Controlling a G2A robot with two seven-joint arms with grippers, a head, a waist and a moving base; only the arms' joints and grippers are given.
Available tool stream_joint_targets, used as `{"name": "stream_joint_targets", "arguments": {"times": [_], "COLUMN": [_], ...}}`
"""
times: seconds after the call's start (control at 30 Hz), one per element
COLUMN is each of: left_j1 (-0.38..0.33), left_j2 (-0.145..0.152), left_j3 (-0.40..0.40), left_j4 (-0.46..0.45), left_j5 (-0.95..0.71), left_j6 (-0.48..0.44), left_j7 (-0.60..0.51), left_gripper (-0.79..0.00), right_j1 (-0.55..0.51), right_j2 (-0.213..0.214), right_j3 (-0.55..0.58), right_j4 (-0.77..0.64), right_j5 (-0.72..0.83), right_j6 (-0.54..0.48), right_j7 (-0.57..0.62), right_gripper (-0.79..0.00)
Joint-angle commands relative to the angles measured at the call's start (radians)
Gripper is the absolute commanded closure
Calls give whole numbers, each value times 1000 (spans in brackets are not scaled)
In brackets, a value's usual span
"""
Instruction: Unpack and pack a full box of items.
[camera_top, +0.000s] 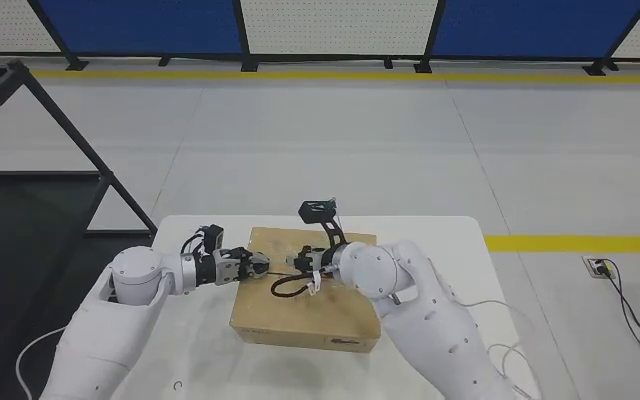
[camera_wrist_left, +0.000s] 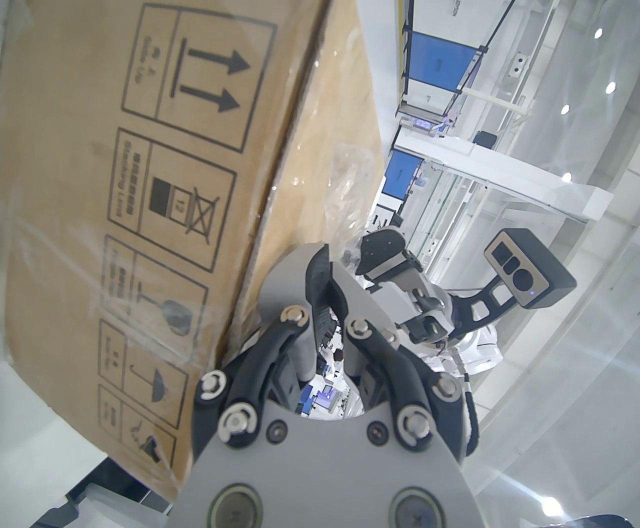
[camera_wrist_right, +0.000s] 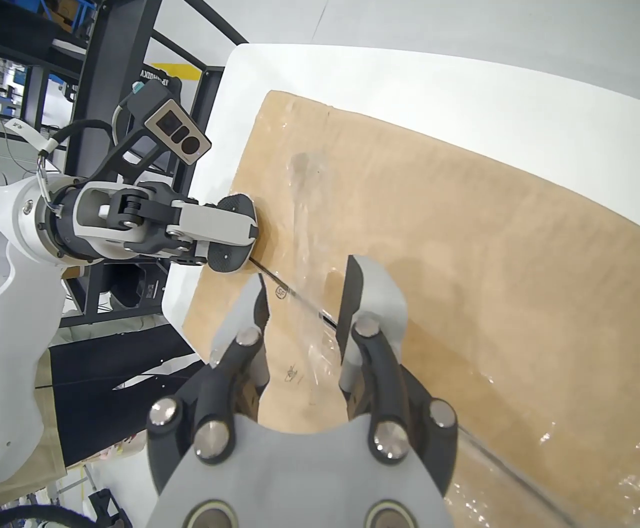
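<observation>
Cardboard box (camera_top: 305, 320) is sealed with tape (camera_wrist_right: 302, 225). Left fingers (camera_wrist_right: 237, 206) look shut at its edge, right fingers (camera_wrist_right: 372, 285) spread wide above. A stubborn peel could drag it across the bench (camera_wrist_right: 350, 65).

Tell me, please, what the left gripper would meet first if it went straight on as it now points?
Probably the right gripper, facing it above the box top, though depth is unclear.

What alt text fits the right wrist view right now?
A closed, taped cardboard box lies on a white table. The right gripper hovers open over its seam, and the left gripper sits at the seam's end.
</observation>
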Motion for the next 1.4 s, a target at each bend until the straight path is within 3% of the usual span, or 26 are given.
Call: {"name": "stream_joint_targets", "arguments": {"times": [0.0,0.03,0.33,0.87,1.37], "left_j1": [1,2,7,24,42], "left_j2": [0,1,0,-1,7], "left_j3": [-1,-1,0,7,-18], "left_j4": [-2,-2,-6,-47,-61], "left_j5": [-3,-3,-11,-24,-39], "left_j6": [1,0,-2,14,13], "left_j7": [1,2,21,25,35], "left_gripper": [0,0,0,0,0], "right_j1": [3,2,-28,-189,-199], "right_j2": [0,0,5,15,13], "right_j3": [-1,-1,0,22,12], "right_j4": [6,6,-35,-252,-252], "right_j5": [-1,-2,-22,-122,-159], "right_j6": [-4,-6,-41,-37,-20], "right_j7": [-2,-4,-39,-340,-285], "right_gripper": [-92,0,0,0,0]}}
